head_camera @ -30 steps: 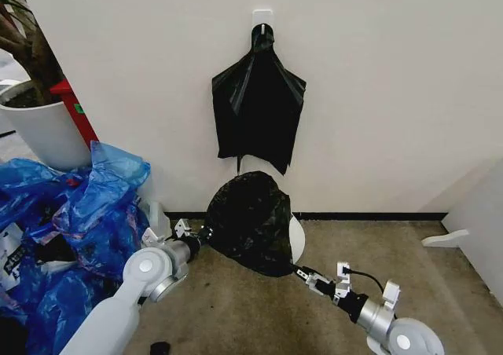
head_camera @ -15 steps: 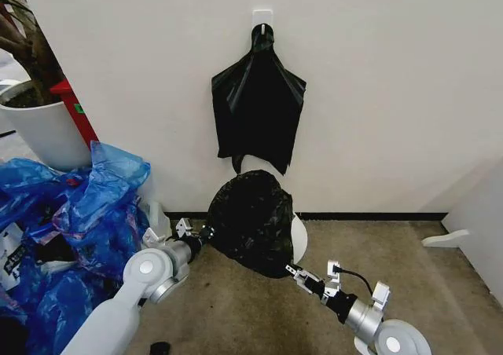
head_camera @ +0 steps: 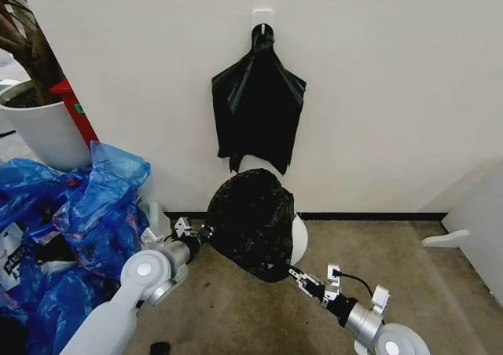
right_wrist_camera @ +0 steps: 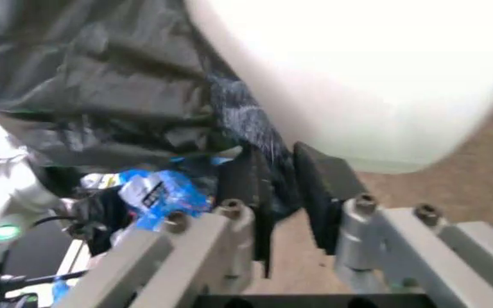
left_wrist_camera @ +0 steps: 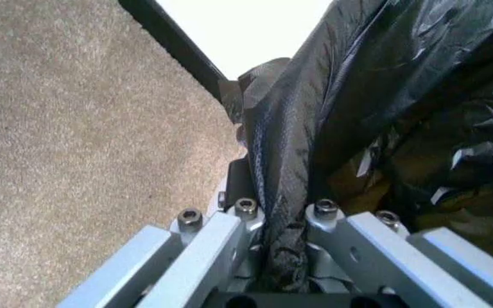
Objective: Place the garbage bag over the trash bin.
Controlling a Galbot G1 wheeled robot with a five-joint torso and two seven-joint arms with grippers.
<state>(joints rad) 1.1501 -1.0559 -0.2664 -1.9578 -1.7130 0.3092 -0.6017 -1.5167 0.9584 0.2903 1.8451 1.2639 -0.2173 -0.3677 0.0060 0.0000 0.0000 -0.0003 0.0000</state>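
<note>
My left gripper (left_wrist_camera: 285, 256) and right gripper (right_wrist_camera: 276, 186) each pinch the garbage bag (head_camera: 251, 217) cloaking the trash bin (head_camera: 298, 239); uneven pulling could tear it

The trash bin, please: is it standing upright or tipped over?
Standing upright. The trash bin stands upright on the carpet, the garbage bag pulled over most of it, pinched by the left gripper and right gripper.
</note>
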